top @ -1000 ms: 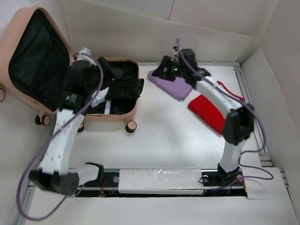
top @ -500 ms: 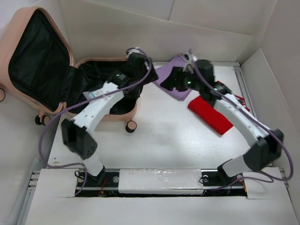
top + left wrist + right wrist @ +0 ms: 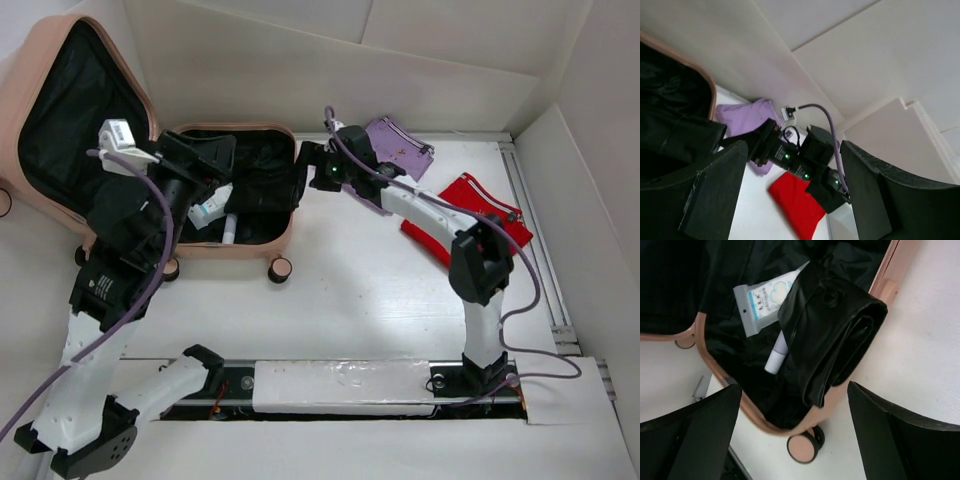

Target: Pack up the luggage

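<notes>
The luggage [image 3: 235,250], a peach-pink suitcase, lies open at the left with its lid propped up. Its black-lined base holds a folded black item [image 3: 265,190], a white wipes pack [image 3: 210,208] and a white tube [image 3: 230,230]. My left gripper [image 3: 203,156] is raised over the base's left part, open and empty; in the left wrist view [image 3: 795,195] it faces the right arm. My right gripper [image 3: 305,172] is open and empty over the suitcase's right rim [image 3: 890,270]; its view shows the black item [image 3: 835,325], the pack [image 3: 762,302] and the tube [image 3: 776,355].
A purple pouch [image 3: 398,148] lies by the back wall and a red pouch [image 3: 487,215] lies at the right; both also show in the left wrist view, purple [image 3: 742,117] and red [image 3: 797,202]. A caster wheel [image 3: 802,447] sits below the right gripper. White walls enclose the table.
The left arm swung back from the suitcase's right side to over its left part. The right gripper moved left from the purple pouch to the suitcase rim. The purple and red pouches still lie where they were.
</notes>
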### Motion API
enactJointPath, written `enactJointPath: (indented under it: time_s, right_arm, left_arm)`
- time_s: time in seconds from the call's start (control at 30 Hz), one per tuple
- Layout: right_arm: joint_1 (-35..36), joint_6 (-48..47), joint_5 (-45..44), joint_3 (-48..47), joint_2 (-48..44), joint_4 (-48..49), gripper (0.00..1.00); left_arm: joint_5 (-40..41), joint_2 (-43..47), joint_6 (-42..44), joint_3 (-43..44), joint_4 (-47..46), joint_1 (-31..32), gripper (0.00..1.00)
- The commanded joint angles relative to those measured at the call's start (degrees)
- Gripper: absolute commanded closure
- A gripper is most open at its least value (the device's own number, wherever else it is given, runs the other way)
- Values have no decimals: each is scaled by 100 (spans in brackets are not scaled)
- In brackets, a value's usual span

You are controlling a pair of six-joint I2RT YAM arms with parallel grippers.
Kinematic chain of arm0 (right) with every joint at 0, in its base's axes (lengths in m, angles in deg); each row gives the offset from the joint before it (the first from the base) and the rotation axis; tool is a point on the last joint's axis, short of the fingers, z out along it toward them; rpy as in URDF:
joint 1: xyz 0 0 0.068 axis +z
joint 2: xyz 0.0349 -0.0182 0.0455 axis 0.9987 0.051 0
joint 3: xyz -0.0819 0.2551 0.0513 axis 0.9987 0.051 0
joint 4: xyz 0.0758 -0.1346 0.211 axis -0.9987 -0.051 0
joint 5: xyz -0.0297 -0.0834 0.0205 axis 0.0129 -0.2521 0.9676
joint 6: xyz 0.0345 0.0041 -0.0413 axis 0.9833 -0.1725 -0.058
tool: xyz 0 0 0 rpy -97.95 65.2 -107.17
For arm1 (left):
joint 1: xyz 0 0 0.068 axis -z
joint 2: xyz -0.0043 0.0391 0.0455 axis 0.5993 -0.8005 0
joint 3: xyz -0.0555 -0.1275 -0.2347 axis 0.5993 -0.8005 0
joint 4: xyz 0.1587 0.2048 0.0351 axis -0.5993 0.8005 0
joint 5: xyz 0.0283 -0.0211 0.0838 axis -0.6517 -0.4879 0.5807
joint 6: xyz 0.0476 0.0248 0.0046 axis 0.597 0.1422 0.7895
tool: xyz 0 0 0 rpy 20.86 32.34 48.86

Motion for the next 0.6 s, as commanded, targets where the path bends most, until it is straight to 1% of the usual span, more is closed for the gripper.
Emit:
enactJointPath:
  time_s: [0.0, 0.1, 0.2, 0.27, 0.33, 0.47, 0.5, 0.57]
  right_arm:
    - [86, 141, -732, -499, 409, 182, 7]
    - [34, 141, -1025, -597, 735, 59, 7]
    - [33, 141, -973, -912, 1016, -108, 7]
    - [156, 89, -973, -1193, 1209, -257, 7]
    - [217, 88, -833, -1247, 1280, -258, 13]
    - [323, 141, -902, -1361, 1280, -144, 42]
    - [323, 141, -902, -1422, 1280, -74, 60]
    - [376, 141, -1060, -1423, 1219, -73, 78]
  left_arm:
    - [39, -227, -108, -245, 389, 28, 28]
    - [-14, -104, -108, -245, 512, 28, 28]
    - [-66, -51, -55, -306, 565, 28, 28]
    - [-66, -51, -55, -368, 565, 28, 28]
    - [-128, -51, -55, -368, 565, 28, 28]
    - [-251, -51, -55, -473, 565, 28, 28]
    - [-251, -51, -55, -474, 565, 28, 28]
    - [-304, 2, -55, -526, 565, 28, 28]
